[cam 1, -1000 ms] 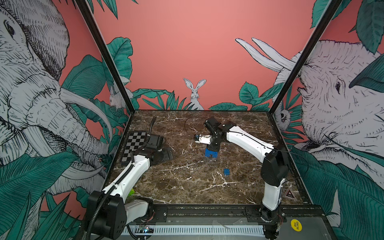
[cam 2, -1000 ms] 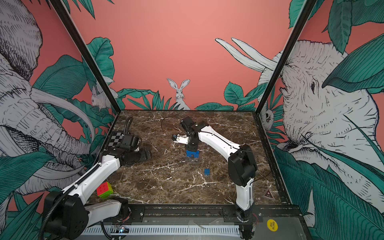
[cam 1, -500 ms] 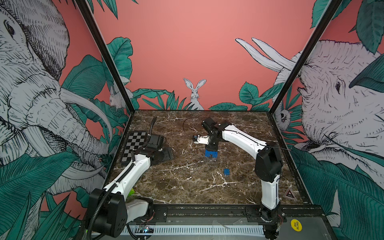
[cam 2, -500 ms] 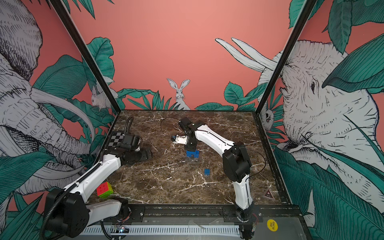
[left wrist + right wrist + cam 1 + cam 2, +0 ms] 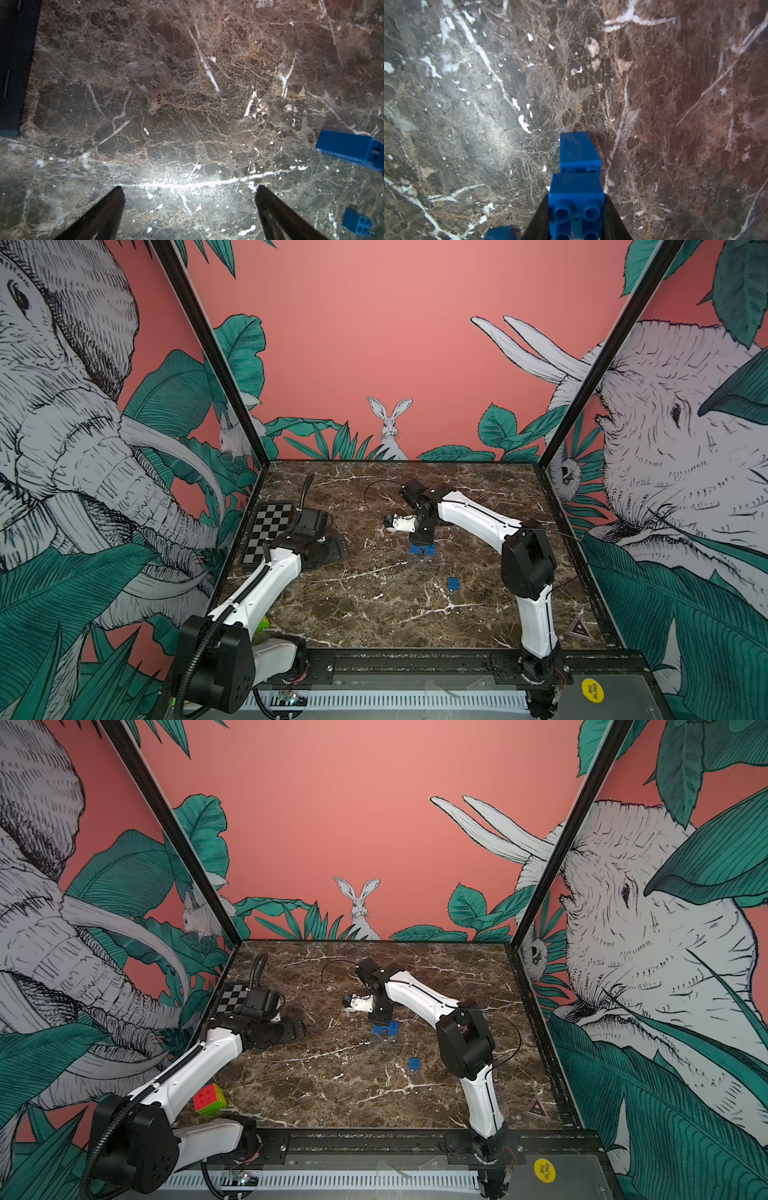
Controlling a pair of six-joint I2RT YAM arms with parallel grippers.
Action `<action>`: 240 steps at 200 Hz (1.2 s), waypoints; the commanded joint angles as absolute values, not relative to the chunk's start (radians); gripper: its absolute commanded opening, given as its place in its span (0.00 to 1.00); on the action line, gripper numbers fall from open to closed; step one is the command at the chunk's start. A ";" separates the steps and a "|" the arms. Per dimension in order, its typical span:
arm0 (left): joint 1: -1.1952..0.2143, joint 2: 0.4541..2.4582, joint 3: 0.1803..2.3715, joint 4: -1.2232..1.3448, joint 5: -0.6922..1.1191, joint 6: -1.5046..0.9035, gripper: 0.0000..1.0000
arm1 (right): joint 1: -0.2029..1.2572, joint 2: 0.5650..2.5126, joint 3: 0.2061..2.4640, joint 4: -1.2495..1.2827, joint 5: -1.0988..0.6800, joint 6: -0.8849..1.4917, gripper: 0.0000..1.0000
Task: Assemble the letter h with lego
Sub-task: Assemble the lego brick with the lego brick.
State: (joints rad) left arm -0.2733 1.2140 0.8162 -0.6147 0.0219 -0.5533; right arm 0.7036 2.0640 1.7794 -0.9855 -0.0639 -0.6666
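Note:
My right gripper (image 5: 576, 200) is shut on a small blue lego brick (image 5: 576, 191) whose studs face the wrist camera. Just beyond it is another blue brick (image 5: 578, 153) of the small blue stack (image 5: 422, 549) standing mid-table, seen in both top views (image 5: 385, 1028). The right gripper (image 5: 422, 537) points straight down onto that stack. One loose blue brick (image 5: 453, 583) lies nearer the front, also in the left wrist view (image 5: 356, 222). My left gripper (image 5: 189, 193) is open and holds nothing, low over the marble at the left (image 5: 332, 549).
A checkerboard card (image 5: 268, 531) lies at the table's left edge behind the left arm. A multicoloured puzzle cube (image 5: 209, 1099) sits at the front left beside the left arm's base. Cage posts and walls bound the marble table (image 5: 374, 614).
The right arm's elbow has swung a little to the left while its gripper stays shut at the blue stack. The left arm has barely moved.

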 commanded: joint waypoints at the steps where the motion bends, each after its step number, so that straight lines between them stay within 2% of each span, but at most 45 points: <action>1: -0.273 1.220 0.808 -0.612 0.025 -0.548 0.99 | 0.697 2.089 1.809 -1.019 -0.066 -0.678 0.00; 240: -0.275 1.223 0.802 -0.608 0.021 -0.548 0.99 | 0.676 2.112 1.816 -1.044 -0.094 -0.692 0.00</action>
